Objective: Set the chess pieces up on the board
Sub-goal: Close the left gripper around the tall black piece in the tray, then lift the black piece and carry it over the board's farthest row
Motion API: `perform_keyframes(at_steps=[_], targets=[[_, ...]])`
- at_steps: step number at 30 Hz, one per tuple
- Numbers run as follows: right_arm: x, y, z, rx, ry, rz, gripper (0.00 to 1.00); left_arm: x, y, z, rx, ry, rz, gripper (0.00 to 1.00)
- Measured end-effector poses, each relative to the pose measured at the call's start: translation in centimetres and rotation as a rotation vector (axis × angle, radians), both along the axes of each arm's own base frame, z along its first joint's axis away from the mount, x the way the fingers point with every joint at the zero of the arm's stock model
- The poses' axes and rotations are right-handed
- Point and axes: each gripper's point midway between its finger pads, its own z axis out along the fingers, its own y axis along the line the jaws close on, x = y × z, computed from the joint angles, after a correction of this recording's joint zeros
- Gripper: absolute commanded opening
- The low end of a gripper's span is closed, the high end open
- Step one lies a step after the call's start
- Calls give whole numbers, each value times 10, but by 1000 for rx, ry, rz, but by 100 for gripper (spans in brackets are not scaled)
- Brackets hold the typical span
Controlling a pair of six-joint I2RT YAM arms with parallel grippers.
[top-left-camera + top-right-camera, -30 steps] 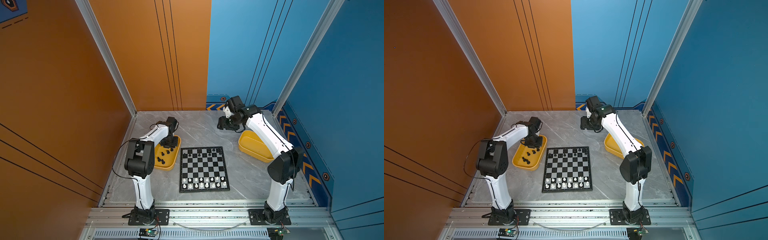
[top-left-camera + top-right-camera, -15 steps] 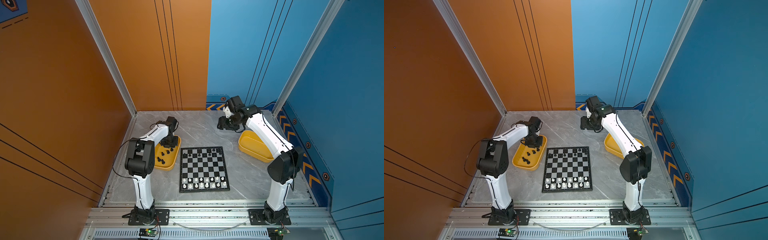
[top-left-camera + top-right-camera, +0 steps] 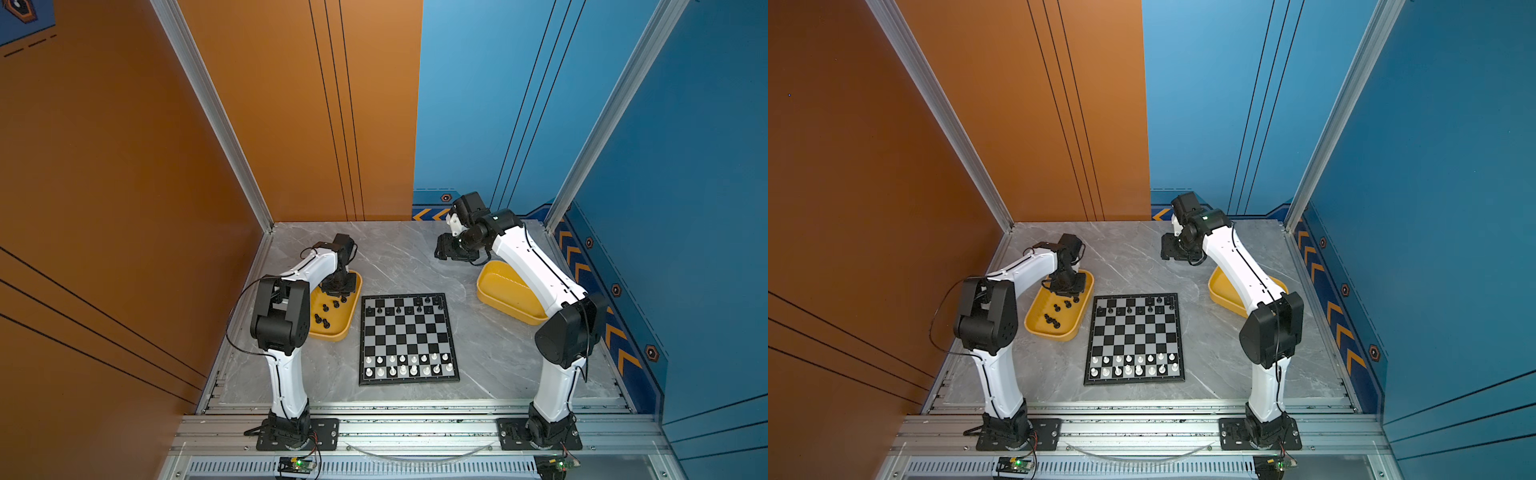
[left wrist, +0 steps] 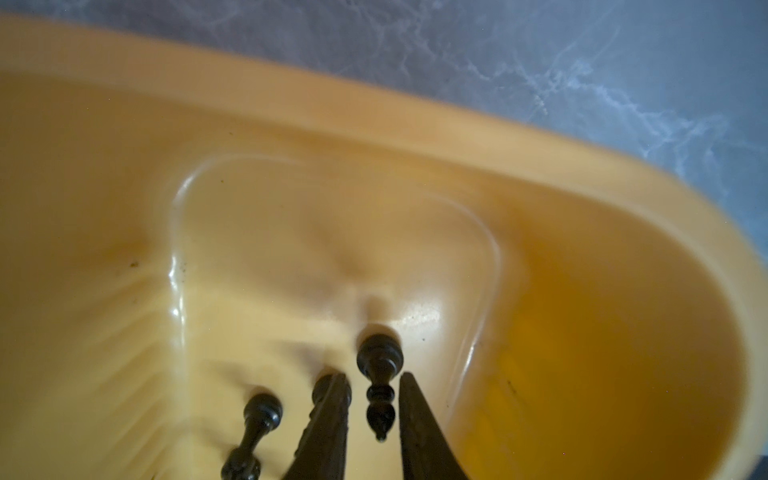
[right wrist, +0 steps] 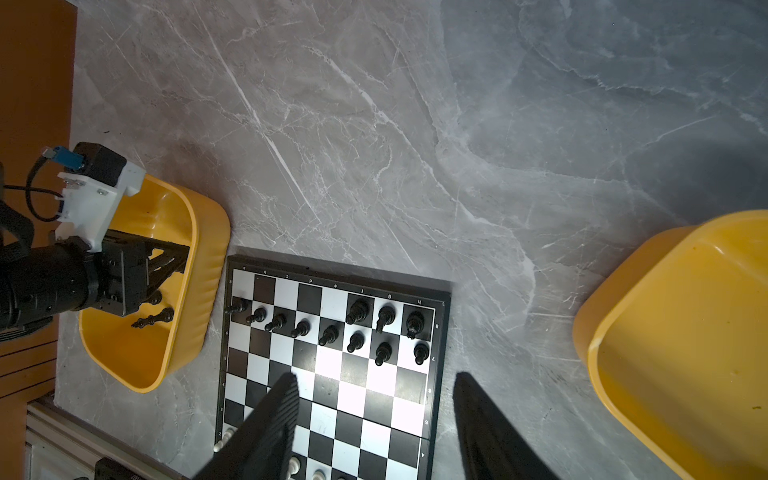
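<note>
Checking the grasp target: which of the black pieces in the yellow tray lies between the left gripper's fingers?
The slender piece with the pointed tip, lying between the fingers of the left gripper. The others lie outside, beyond one finger.

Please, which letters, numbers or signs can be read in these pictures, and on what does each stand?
"a b c d e f g h": on the far border of the board, beside the black chess pieces, right wrist view.
"8 7 6 5 4": on its side border.
In both top views: too small to read.
Orange chevrons, hexagon signs on the walls: no words.
</note>
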Motion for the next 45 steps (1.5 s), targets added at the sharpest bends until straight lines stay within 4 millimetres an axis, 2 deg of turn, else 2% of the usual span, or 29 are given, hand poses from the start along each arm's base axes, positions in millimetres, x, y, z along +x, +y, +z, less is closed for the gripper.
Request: perform_keyframes(at_steps=[14, 27, 31, 38, 41, 45], targets=[[0, 0, 0, 0, 0, 0, 62, -1, -1, -2, -6, 6, -1, 10], [-1, 2, 0, 0, 0, 4, 62, -3, 0, 0, -3, 14, -1, 5], [-3, 5, 0, -1, 1, 13, 62, -1, 1, 14, 7, 0, 0, 4], [-11, 8, -12, -15, 31, 26, 62, 6, -4, 63, 14, -110, -14, 4], [-17, 5, -15, -24, 41, 26, 62, 4, -12, 74, 19, -127, -36, 4], [-26, 0, -11, -28, 34, 23, 62, -2, -30, 80, 29, -129, -81, 4]])
